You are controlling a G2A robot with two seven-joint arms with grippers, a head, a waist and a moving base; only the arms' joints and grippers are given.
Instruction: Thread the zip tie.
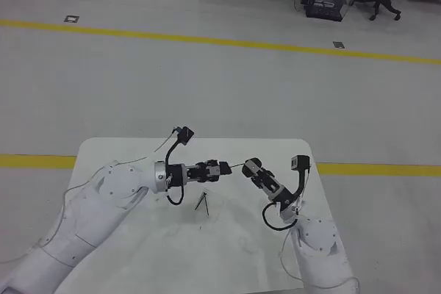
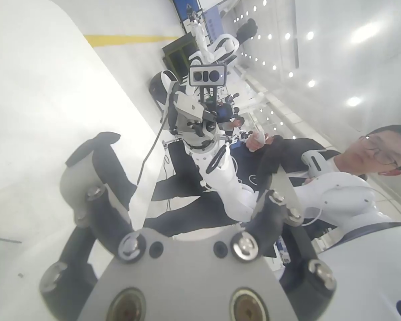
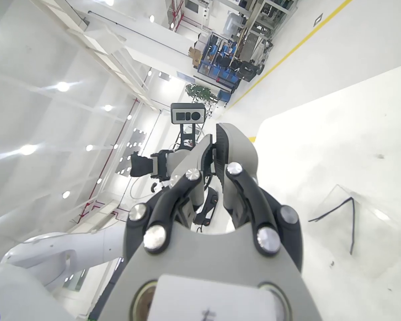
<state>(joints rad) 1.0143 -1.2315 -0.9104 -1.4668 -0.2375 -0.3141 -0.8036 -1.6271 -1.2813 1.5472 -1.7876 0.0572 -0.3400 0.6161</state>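
Note:
A thin black zip tie (image 1: pixel 234 166) spans the small gap between my two grippers above the middle of the white table (image 1: pixel 264 242). My right gripper (image 1: pixel 248 168) comes in from the right, its fingers (image 3: pixel 227 148) pressed together on one end of the tie. In the left wrist view the zip tie (image 2: pixel 150 155) runs from the right gripper (image 2: pixel 200 125) down to the inner side of one left finger (image 2: pixel 97 158). My left gripper (image 2: pixel 187 141) stands open, its fingers wide apart around the tie's free end.
Two spare black zip ties (image 1: pixel 203 202) lie on the table just below the left gripper, seemingly on a clear sheet (image 3: pixel 341 212). The table edge (image 3: pixel 264 125) and the floor's yellow line lie beyond.

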